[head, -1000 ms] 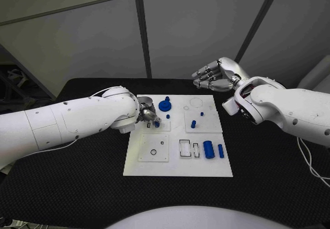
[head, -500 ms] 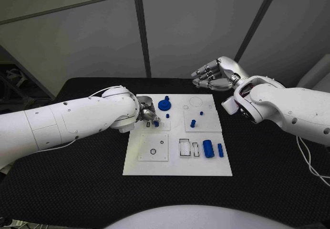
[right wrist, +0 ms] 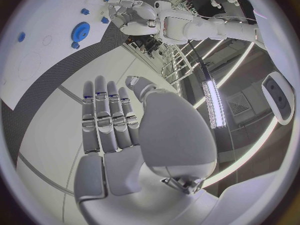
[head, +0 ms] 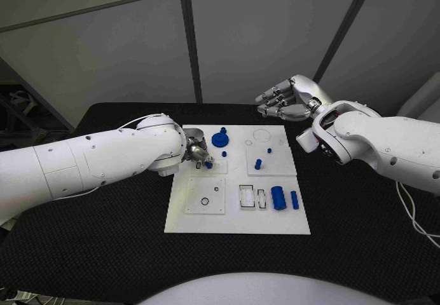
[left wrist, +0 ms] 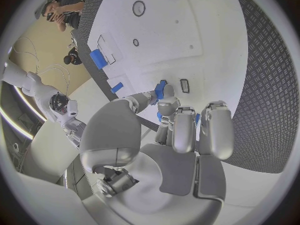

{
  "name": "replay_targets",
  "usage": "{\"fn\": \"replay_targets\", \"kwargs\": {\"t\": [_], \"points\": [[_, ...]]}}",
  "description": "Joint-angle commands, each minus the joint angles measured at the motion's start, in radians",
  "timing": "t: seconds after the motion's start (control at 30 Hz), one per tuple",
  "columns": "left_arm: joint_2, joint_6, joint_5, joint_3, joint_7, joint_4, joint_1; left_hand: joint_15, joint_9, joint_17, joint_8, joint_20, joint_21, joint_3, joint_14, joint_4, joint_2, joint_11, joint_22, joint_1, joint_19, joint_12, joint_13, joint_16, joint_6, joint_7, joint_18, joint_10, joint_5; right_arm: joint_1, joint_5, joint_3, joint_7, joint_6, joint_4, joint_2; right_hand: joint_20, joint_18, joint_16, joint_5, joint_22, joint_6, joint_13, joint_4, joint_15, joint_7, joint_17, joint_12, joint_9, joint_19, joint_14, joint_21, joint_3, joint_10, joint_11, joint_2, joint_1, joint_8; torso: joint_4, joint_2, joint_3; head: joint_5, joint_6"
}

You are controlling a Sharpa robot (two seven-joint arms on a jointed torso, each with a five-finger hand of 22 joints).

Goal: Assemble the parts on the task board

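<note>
L hand [left wrist: 181, 135] pinches small blue part [left wrist: 160, 90] over white task board [left wrist: 187, 30].

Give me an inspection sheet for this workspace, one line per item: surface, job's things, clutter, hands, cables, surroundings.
Surface: black table, textured.
Job's things: white board at the centre; blue gear, small pegs and two blue cylinders on it.
Clutter: nothing seen.
Hands: left robot hand pinches a small blue part over the board; right robot hand raised beyond the board, fingers apart, holding nothing.
Cables: white cable along the right arm.
Surroundings: grey wall panels behind.
</note>
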Motion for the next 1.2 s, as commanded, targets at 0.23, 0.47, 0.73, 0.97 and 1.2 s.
{"fn": "replay_targets", "kwargs": {"t": [0.23,0.47,0.73,0.97,1.2], "points": [[0.004,0.020,-0.037,0.000,-0.007,0.000,0.000,-0.007,0.002,0.084,0.007,-0.006,-0.002,0.162,0.055,-0.159,0.000,-0.004,0.000,-0.008,0.009,-0.004,-0.002,-0.004,-0.005,-0.001,0.002,0.004,0.007,0.002,-0.002,0.001,0.004,0.009,0.003,-0.001,0.008,0.002,-0.006,0.007,-0.001,-0.003,-0.002,-0.003,0.000,0.003,-0.001,-0.005,0.000,0.001,-0.004,-0.004,-0.002,-0.005,0.003,-0.001,-0.010,-0.003,-0.0003,0.001,0.0002,-0.003,-0.002],[0.004,0.040,-0.038,0.000,-0.007,0.001,-0.001,-0.007,0.004,0.084,0.011,-0.007,0.000,0.161,0.055,-0.161,-0.004,-0.004,0.003,-0.011,0.011,0.000,0.001,-0.005,-0.007,-0.001,0.001,0.006,0.008,0.002,-0.002,0.001,0.003,0.010,0.003,-0.001,0.009,0.003,-0.006,0.007,-0.002,-0.003,-0.002,-0.002,0.000,0.003,-0.001,-0.005,0.000,0.001,-0.004,-0.005,-0.002,-0.005,0.003,0.000,-0.012,-0.003,-0.0007,0.000,0.0003,-0.004,-0.004],[0.006,0.059,-0.038,0.000,-0.007,-0.003,-0.001,-0.008,0.011,0.084,0.022,-0.007,0.006,0.150,0.055,-0.164,-0.016,-0.007,0.012,-0.020,0.014,0.018,0.016,-0.004,-0.006,-0.005,-0.001,0.017,0.007,0.002,-0.002,0.001,0.002,0.012,0.003,-0.001,0.009,0.003,-0.006,0.007,-0.002,-0.003,-0.002,-0.002,0.000,0.003,-0.001,-0.005,0.000,0.001,-0.004,-0.005,-0.002,-0.005,0.003,0.000,-0.012,-0.003,-0.0002,0.000,-0.0002,-0.006,-0.009],[0.009,0.067,-0.038,0.001,-0.007,-0.010,-0.001,-0.010,0.014,0.085,0.030,-0.008,0.008,0.137,0.055,-0.162,-0.020,-0.010,0.016,-0.028,0.016,0.026,0.023,-0.004,-0.005,-0.010,-0.002,0.024,0.006,0.002,-0.002,0.001,0.001,0.013,0.004,-0.002,0.009,0.003,-0.006,0.007,-0.003,-0.003,-0.002,-0.001,0.000,0.003,-0.002,-0.005,0.000,0.001,-0.004,-0.006,-0.002,-0.006,0.004,0.000,-0.014,-0.003,-0.0010,0.001,0.0000,-0.007,-0.010],[0.010,0.078,-0.038,0.001,-0.007,-0.012,-0.001,-0.014,0.015,0.085,0.038,-0.010,0.012,0.109,0.056,-0.151,-0.026,-0.015,0.023,-0.047,0.019,0.035,0.029,-0.004,-0.003,-0.017,-0.003,0.030,0.005,0.002,-0.002,0.001,0.001,0.013,0.004,-0.003,0.009,0.003,-0.006,0.008,-0.003,-0.004,-0.002,0.000,0.001,0.003,-0.002,-0.005,0.000,0.001,-0.004,-0.007,-0.003,-0.006,0.004,0.001,-0.016,-0.003,-0.0005,0.000,0.0001,-0.006,-0.012]]}}
